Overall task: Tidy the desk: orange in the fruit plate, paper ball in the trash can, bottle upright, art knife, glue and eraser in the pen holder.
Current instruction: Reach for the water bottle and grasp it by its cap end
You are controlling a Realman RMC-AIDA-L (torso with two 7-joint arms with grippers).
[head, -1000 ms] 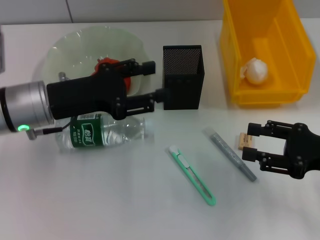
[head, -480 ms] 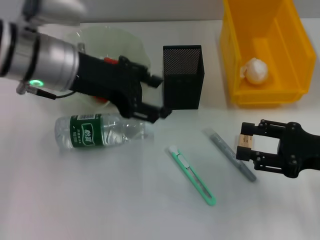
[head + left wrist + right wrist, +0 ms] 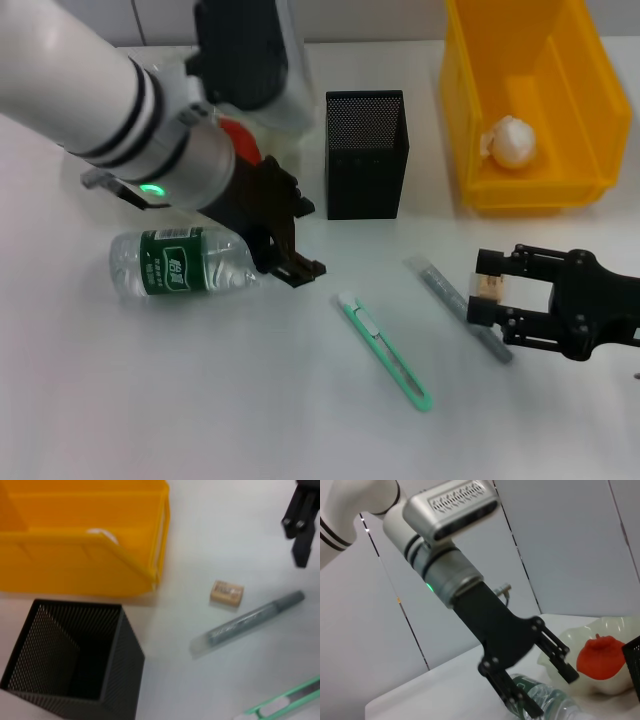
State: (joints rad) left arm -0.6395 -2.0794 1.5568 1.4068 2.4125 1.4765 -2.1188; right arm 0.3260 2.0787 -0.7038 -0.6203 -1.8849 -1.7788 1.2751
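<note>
Bottle (image 3: 185,263) lies on its side on the desk (image 3: 200,400); I see the left gripper (image 3: 290,238) spread wide over its neck end, not gripping. Right gripper (image 3: 487,297) is released, jaws held high above the desk.

Bottle (image 3: 185,262): clear plastic, dark green label, lying on its side at left centre of the white counter (image 3: 200,400). Orange (image 3: 238,140): red-orange, in the pale-green fruit plate (image 3: 600,677) (largely hidden), upper left. Pen holder (image 3: 366,153): black mesh, upright, top centre. Trash can (image 3: 530,100): yellow, upper right, containing the white paper ball (image 3: 512,140). Art knife (image 3: 385,350), mint green, and glue (image 3: 458,305), grey, lie flat lower centre. Eraser (image 3: 489,287): tan, just beside the glue.
</note>
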